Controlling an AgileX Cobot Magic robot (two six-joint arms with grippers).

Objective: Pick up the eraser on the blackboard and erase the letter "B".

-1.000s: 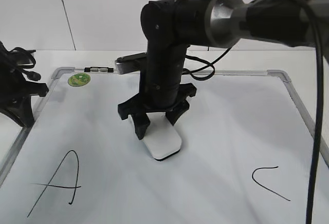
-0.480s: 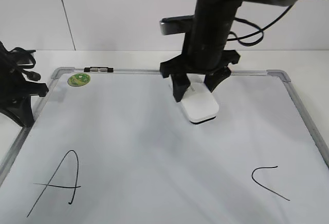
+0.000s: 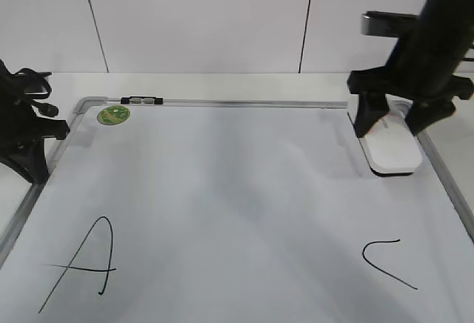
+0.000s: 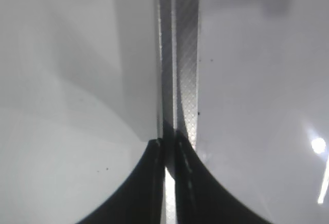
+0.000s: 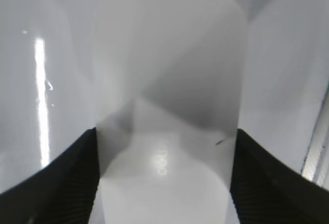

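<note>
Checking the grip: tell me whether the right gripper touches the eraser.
Touching. The right wrist view shows both fingers pressed against the eraser's sides, with no gap.

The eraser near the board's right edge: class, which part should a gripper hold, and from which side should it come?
Grip the eraser across its two long side edges, coming from above. It lies flat on the blackboard, so only those edges are reachable; the broad top gives nothing to pinch. The right gripper already straddles it this way, fingers at both sides.
</note>
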